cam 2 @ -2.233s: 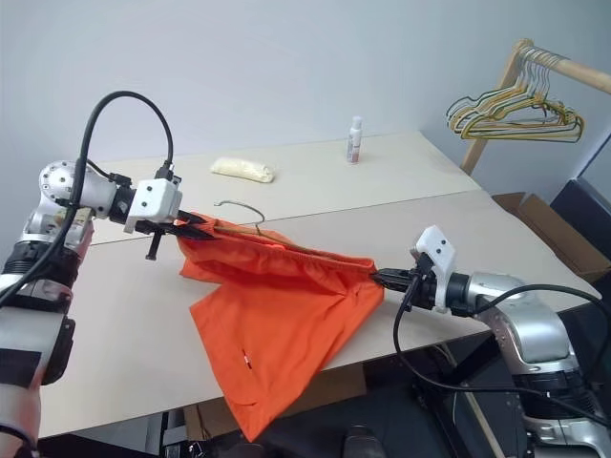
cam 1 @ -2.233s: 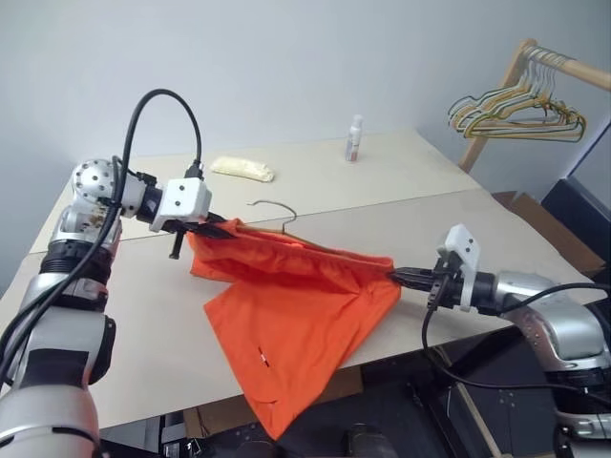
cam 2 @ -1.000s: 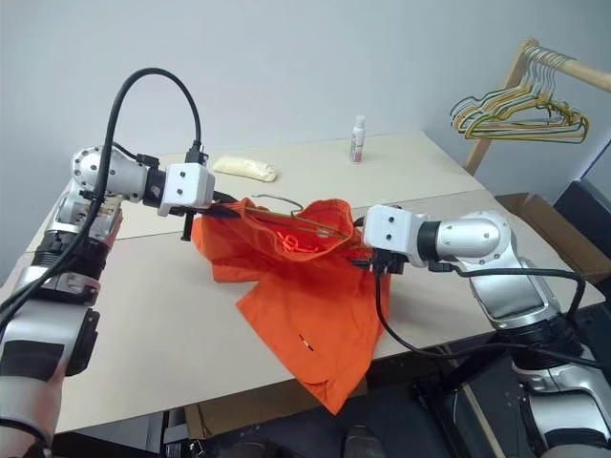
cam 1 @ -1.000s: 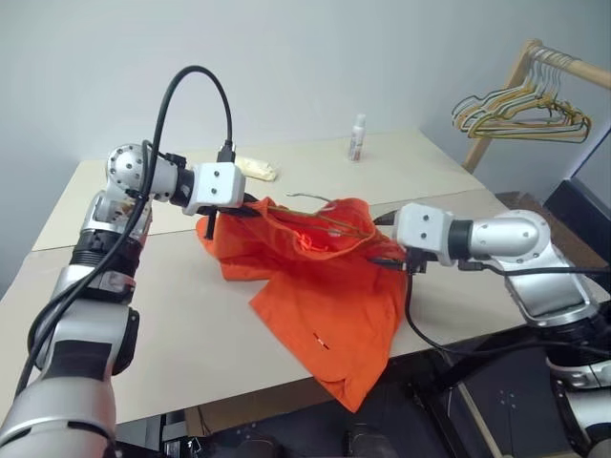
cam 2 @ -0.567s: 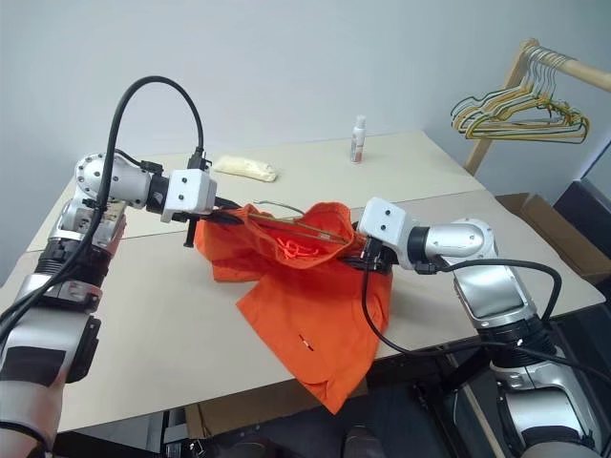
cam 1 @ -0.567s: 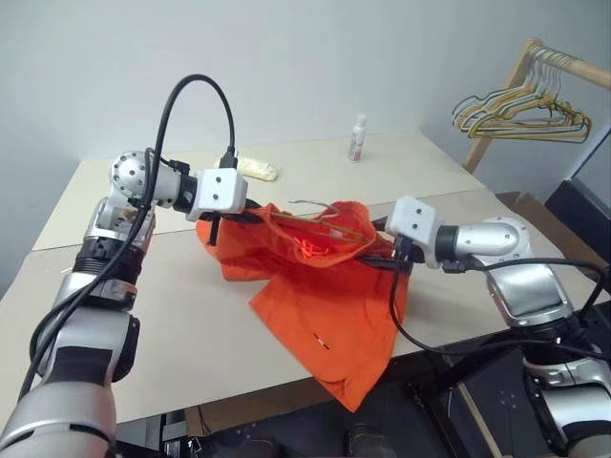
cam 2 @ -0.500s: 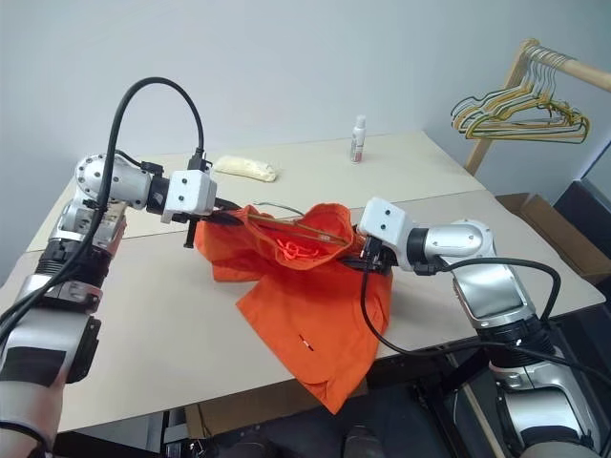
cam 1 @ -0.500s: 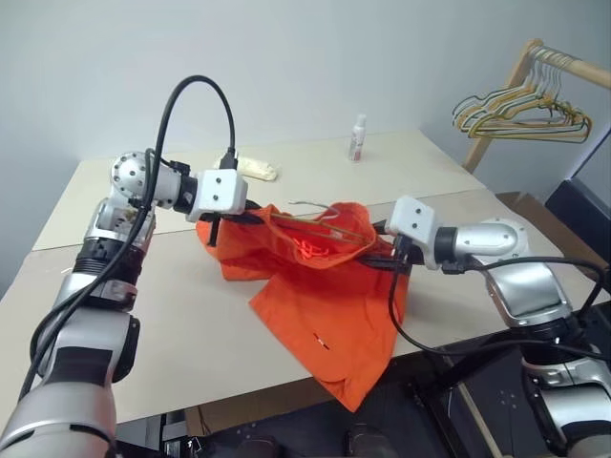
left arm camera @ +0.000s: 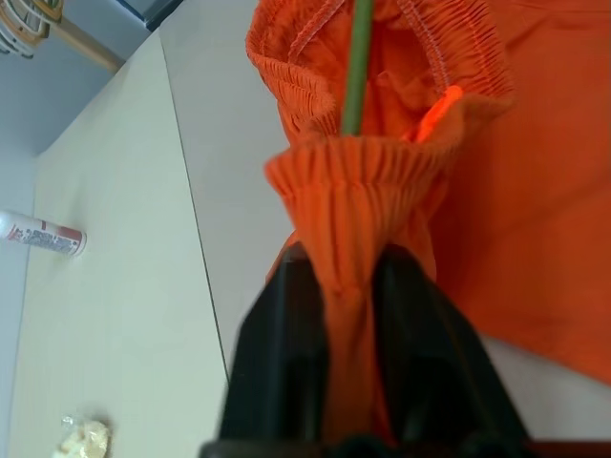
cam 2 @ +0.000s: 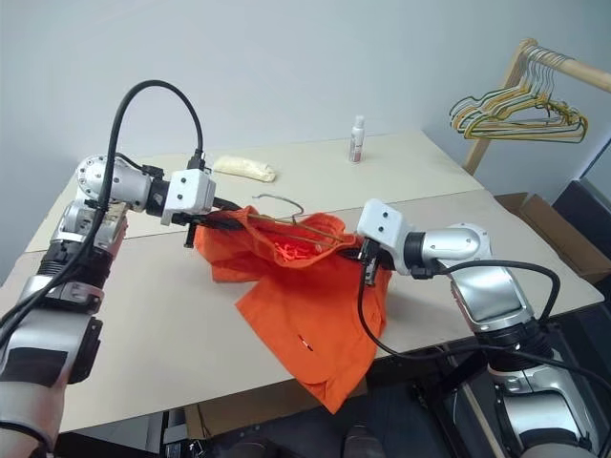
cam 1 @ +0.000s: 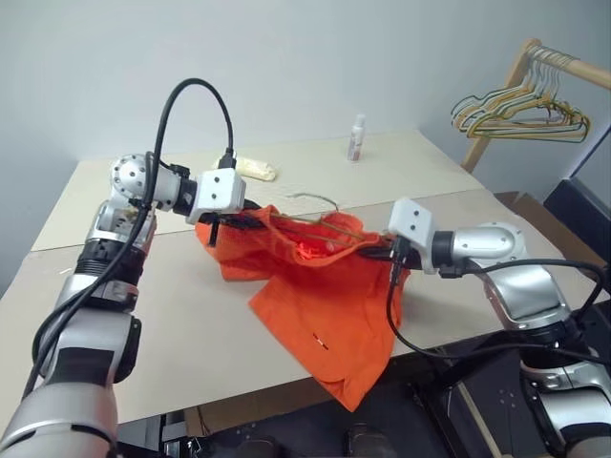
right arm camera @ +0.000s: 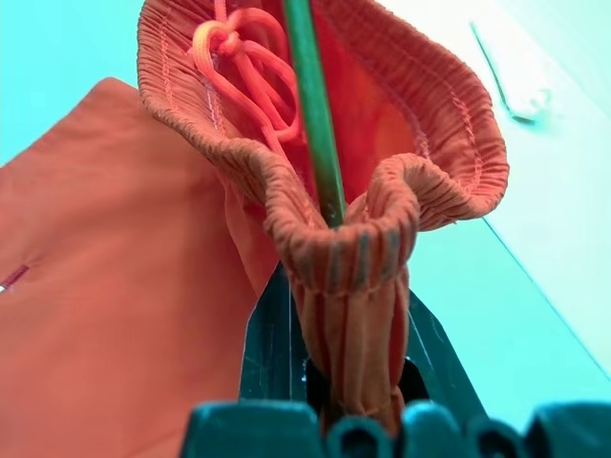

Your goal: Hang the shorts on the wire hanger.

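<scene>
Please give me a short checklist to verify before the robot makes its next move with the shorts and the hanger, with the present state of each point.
1. Left gripper pinches the waistband of the shorts: ok.
2. Right gripper pinches the other end of the waistband: ok.
3. Hanger bar passes through the open waistband, as both wrist views show: ok.
4. Hanger hook is outside the fabric, above the table: ok.
5. Either gripper also clamps the wire: cannot tell.
6. Shorts lie wholly on the table: not ok, one leg hangs over the front edge.
</scene>
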`<state>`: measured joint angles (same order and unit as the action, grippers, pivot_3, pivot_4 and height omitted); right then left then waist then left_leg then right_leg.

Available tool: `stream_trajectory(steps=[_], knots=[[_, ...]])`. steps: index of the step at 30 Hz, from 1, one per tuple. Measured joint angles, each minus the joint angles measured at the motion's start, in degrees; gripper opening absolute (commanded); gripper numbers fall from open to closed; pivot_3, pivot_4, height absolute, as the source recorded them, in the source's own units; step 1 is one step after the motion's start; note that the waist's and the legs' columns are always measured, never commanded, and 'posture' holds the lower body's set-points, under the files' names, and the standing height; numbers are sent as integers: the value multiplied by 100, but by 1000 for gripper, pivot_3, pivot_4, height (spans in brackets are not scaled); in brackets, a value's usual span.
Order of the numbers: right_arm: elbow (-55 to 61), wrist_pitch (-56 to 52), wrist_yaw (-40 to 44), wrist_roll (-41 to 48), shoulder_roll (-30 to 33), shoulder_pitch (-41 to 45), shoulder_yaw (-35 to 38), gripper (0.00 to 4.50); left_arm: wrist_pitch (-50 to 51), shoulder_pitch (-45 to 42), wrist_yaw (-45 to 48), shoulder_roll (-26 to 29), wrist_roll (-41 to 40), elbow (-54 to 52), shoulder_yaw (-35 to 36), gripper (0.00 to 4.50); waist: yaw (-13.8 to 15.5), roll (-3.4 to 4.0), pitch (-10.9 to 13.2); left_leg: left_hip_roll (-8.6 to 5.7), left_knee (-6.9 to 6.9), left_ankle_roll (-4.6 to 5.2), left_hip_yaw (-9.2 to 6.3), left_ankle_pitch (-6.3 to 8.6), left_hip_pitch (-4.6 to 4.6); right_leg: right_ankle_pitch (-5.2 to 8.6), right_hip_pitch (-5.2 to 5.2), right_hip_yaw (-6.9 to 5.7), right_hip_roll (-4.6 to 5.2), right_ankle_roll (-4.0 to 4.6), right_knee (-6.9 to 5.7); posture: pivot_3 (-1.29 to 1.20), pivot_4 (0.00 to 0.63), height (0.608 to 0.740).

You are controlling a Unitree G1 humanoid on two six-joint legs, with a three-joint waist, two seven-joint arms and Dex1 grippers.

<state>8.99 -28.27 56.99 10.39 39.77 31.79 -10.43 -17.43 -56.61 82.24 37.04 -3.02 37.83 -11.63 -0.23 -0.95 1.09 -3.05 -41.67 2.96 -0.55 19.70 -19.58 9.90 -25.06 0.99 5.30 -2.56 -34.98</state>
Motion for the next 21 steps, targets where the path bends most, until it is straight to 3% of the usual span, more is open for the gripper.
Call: stream_trajectory(steps=[8, 14, 21], knots=[[340, -441, -253, 244, 232, -510, 573, 0, -93, -33, -663, 122, 149, 746, 189, 4474, -43, 0, 0, 1, 0, 1, -2, 1, -6, 0, -3, -1, 4, -1, 3, -53, 0, 740], [675, -1287, -852, 424, 411, -852, 1287, 0, 35, -139, -1453, 150, 14, 998, 768, 4474, -64, 0, 0, 6, 0, 1, -2, 1, -10, -3, -6, 0, 11, -5, 3, -90, 0, 740], [985, -2717, -2347, 320, 329, -959, 2345, 0, 845, 653, -1205, -436, -1610, -510, 1657, 4474, -115, 5, -3, 2, -1, -1, -6, 1, -33, -7, -29, 1, 31, -10, 1, -128, 0, 740]])
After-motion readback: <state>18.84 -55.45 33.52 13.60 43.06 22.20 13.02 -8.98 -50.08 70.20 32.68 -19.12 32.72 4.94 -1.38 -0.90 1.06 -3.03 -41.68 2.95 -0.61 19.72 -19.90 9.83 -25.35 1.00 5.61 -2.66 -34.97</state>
